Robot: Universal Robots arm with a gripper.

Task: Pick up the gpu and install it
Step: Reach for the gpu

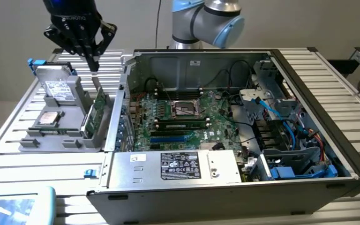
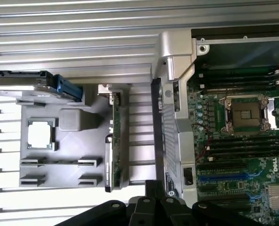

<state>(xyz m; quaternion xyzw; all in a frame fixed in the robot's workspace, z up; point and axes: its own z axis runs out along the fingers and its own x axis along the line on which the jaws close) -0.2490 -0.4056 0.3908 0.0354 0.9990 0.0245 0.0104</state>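
Note:
The gpu [image 1: 95, 114] is a green card standing on edge in a grey holder [image 1: 55, 140] at the exterior view's left, beside the open computer case. My gripper [image 1: 93, 65] hangs just above the card's upper end, fingers together and pointing down, with nothing between them. In the wrist view the gpu [image 2: 113, 141] appears edge-on as a thin strip with its silver bracket at one end, and my gripper [image 2: 154, 188] sits a short way to one side of it, beside the case wall.
The holder also carries an upright hard drive with blue tabs [image 1: 58, 86] and a flat silver part [image 1: 47, 118]. The open case [image 1: 123, 103] holds the motherboard [image 1: 186, 119] with blue slots [image 1: 170, 139], cables, and a power supply [image 1: 180, 166]. Everything rests on a slatted metal table [image 1: 17, 159].

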